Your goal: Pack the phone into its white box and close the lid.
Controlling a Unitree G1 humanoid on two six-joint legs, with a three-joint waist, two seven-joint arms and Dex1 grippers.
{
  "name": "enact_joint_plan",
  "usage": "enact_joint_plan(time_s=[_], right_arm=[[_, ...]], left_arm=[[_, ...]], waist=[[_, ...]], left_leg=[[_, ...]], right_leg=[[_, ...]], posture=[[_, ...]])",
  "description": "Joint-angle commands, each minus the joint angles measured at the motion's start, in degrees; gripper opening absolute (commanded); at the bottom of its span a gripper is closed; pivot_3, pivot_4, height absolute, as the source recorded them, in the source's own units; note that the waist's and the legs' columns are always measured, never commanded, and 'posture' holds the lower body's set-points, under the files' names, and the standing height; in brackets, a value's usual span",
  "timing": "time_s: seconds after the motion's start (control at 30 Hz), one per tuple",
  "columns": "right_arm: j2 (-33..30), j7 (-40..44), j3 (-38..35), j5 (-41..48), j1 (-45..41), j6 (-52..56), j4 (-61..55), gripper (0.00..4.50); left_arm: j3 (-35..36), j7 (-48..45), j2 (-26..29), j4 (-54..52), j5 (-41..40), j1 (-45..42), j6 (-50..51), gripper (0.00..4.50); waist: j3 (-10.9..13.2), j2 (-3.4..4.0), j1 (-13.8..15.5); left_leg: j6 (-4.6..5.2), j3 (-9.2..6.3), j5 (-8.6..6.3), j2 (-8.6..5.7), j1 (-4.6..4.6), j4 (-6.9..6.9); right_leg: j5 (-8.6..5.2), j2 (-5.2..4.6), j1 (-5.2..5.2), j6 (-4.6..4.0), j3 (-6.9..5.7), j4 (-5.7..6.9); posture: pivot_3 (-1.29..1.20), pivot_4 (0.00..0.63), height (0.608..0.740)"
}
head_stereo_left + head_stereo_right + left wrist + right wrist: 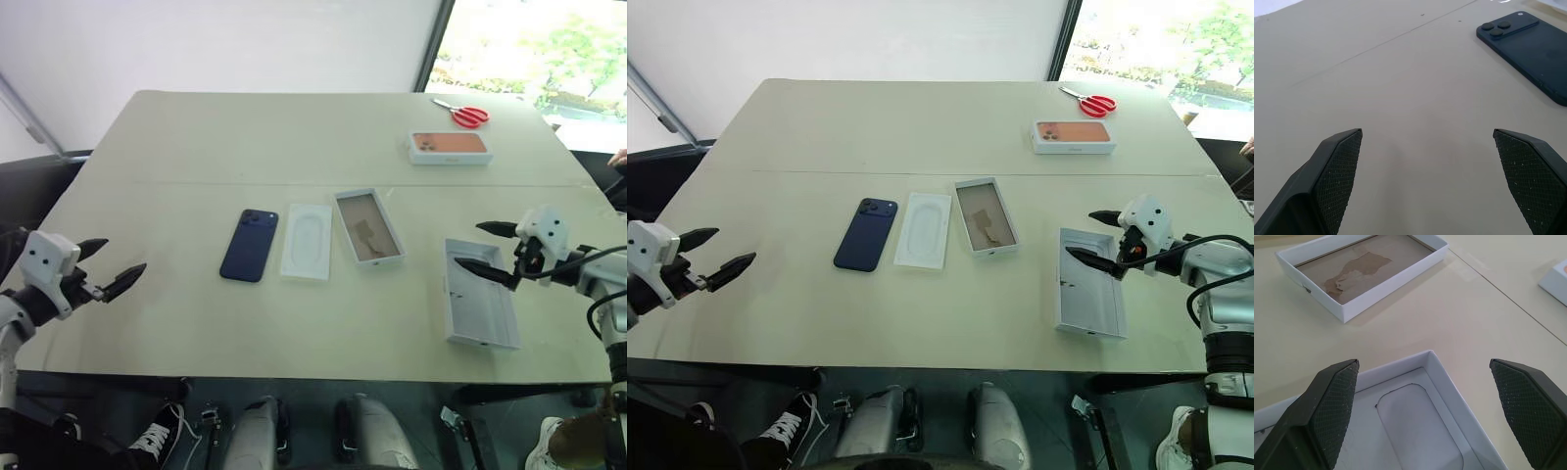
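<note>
Nothing is packed yet: the phone (pixel 249 245) lies face down on the table (pixel 176 147), an insert (pixel 307 241) between it and the empty box (pixel 369 227), which sits just right of centre. The lid (pixel 479 294) rests inside-up further right. The left gripper (pixel 110 264) hovers well left of the phone, fingers wide apart and empty. The right gripper (pixel 487 249) hangs over the lid, equally spread. The opening step looks to be in hand; next, the left gripper likely must reach the phone and pinch its long edges.
</note>
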Motion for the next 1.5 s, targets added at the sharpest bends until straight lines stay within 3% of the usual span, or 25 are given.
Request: enact_joint_plan(time_s=[0.03, 1.2, 1.5], right_arm=[[-1.22, 0.01, -1.59, 0.49, -1.14, -1.10, 0.11, 4.47], [-5.56, -1.57, -3.72, -0.62, -2.37, -4.42, 8.11, 4.47], [-3.35, -3.71, -1.94, -1.23, -5.77, -3.98, 8.77, 4.47]], left_arm=[[1.50, 0.41, 0.66, -0.15, 0.17, -1.06, -2.71, 4.50], [2.28, 0.90, 1.54, 1.07, -0.66, -1.47, -1.95, 4.50], [0.52, 3.59, -0.90, -3.03, -2.20, -2.73, 3.07, 4.50]], waist=[[0.00, 0.00, 0.01], [0.00, 0.00, 0.01], [0.00, 0.00, -0.05]], left_leg=[[0.00, 0.00, 0.00, 0.00, 0.00, 0.00], [0.03, 0.01, 0.03, 0.00, 0.03, 0.00], [0.04, 0.01, 0.04, 0.00, 0.04, 0.00]], right_leg=[[0.00, 0.00, 0.00, 0.00, 0.00, 0.00], [0.00, 0.00, 0.03, 0.00, 0.00, 0.00], [0.00, 0.00, 0.03, 0.01, 0.00, 0.01]], posture=[[0.00, 0.150, 0.740], [0.00, 0.150, 0.740], [0.00, 0.150, 0.740]])
